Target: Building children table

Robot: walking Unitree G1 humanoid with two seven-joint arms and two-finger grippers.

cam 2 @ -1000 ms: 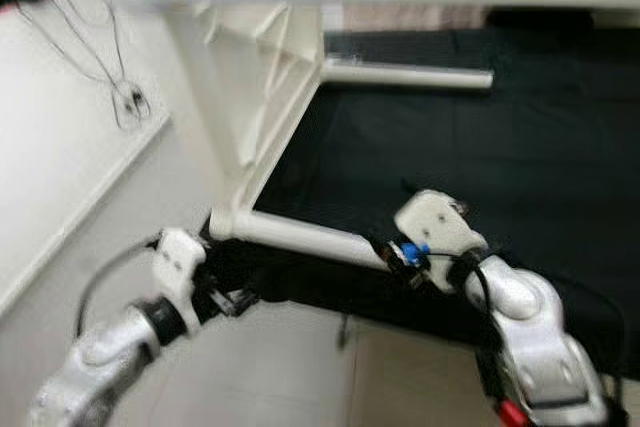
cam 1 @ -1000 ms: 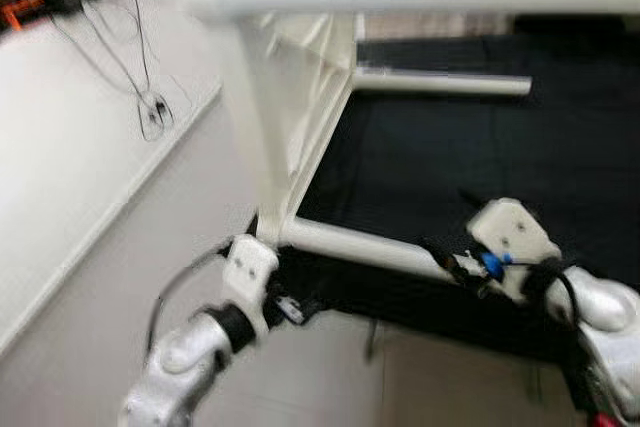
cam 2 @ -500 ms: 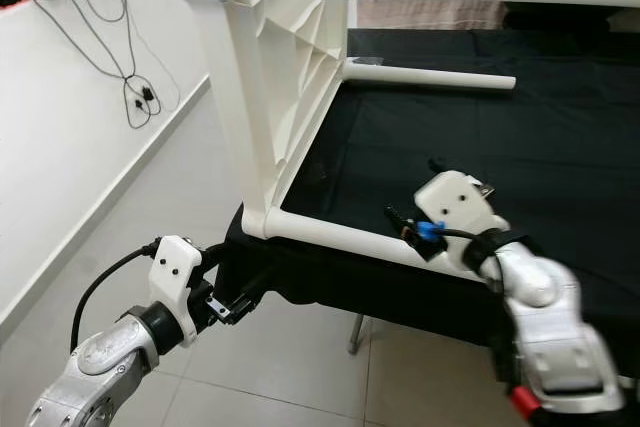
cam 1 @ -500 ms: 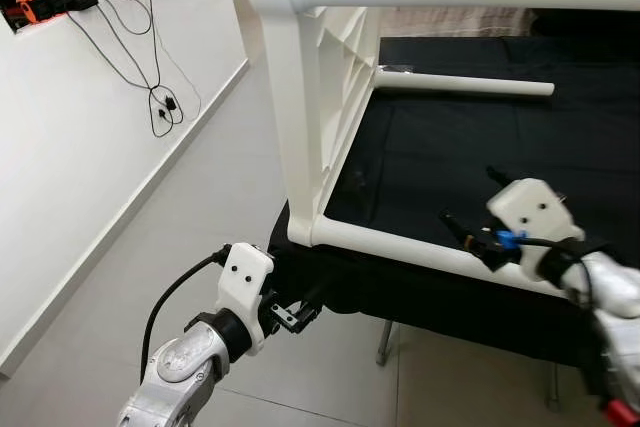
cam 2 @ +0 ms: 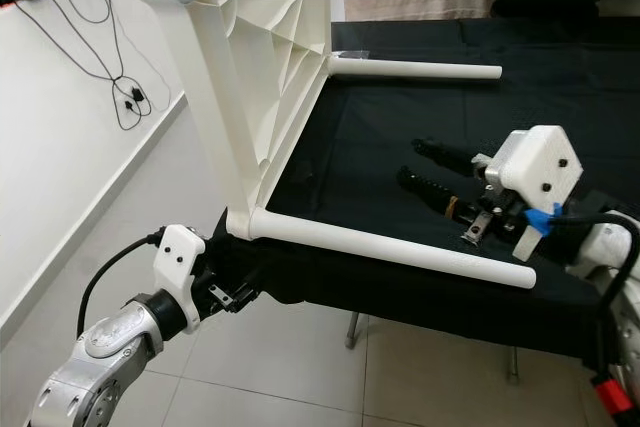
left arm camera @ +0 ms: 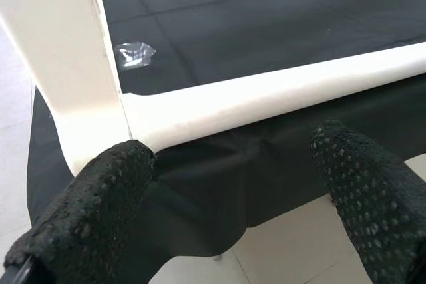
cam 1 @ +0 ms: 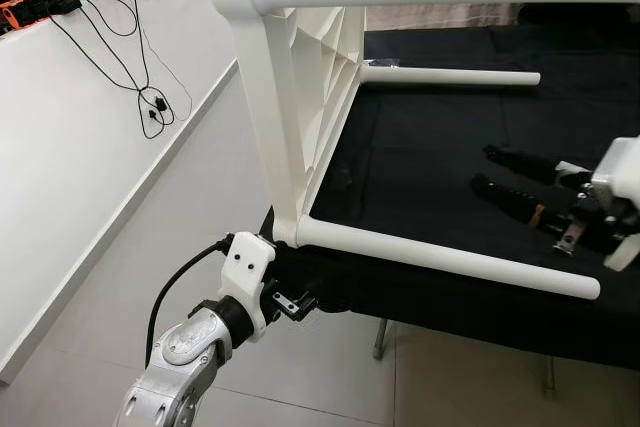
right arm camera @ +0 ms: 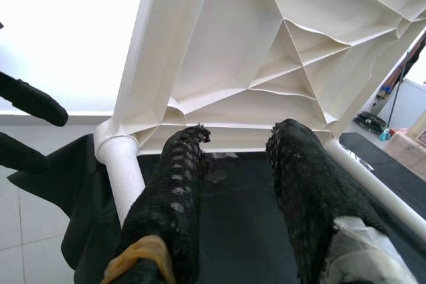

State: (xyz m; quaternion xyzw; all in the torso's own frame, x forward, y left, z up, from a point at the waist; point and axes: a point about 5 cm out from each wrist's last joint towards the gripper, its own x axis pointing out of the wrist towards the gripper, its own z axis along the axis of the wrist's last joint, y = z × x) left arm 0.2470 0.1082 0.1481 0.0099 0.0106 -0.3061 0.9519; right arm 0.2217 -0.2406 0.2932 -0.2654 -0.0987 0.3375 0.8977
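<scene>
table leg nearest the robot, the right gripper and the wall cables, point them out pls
table leg [cam 2: 400, 250], right eye view, middle of the tube
right gripper [cam 2: 425, 167], right eye view, between the fingertips
wall cables [cam 1: 150, 97], left eye view, hanging loop

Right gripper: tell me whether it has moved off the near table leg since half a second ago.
Yes. The right gripper has pulled back from the near leg toward the robot's right; it hovers open over the black cloth between the two legs.

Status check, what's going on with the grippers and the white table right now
Left gripper open, just below near table leg. Right gripper open, empty, above black cloth. White table on its side, legs fitted. Nothing blocking.
</scene>
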